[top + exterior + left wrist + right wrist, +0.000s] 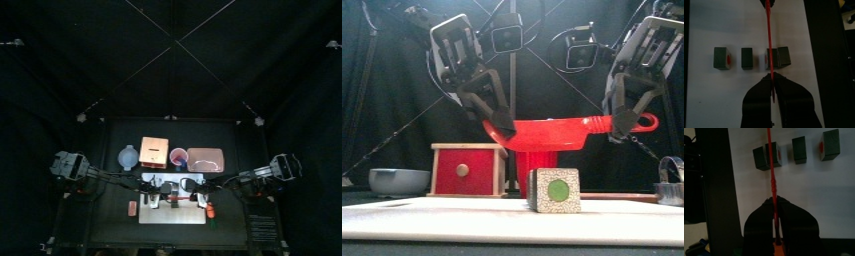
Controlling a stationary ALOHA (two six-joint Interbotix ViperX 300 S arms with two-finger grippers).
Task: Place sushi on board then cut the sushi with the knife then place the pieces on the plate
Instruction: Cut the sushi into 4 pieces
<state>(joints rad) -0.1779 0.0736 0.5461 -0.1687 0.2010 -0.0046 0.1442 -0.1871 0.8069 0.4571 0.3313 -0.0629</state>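
A red toy knife (pixel 563 123) hangs level over the white board (pixel 462 215), and both grippers hold it. My left gripper (pixel 500 125) is shut on its tip end and my right gripper (pixel 617 120) on its handle end. In the wrist views the thin red blade (pixel 770 40) (pixel 770 173) runs out from between each pair of jaws. It crosses the largest dark green sushi block (pixel 781 57) (pixel 767 155). Two smaller cut blocks (pixel 748 58) (pixel 721 57) lie apart beside it. From the front only one block (pixel 556 190) shows, end-on.
Behind the board (pixel 174 214) stand the blue-grey bowl (pixel 128 155), the wooden box with its red drawer front (pixel 469 170), the red cup (pixel 178 155) and the pink tray (pixel 205 158). A strip of black table lies beside the board (pixel 827 60).
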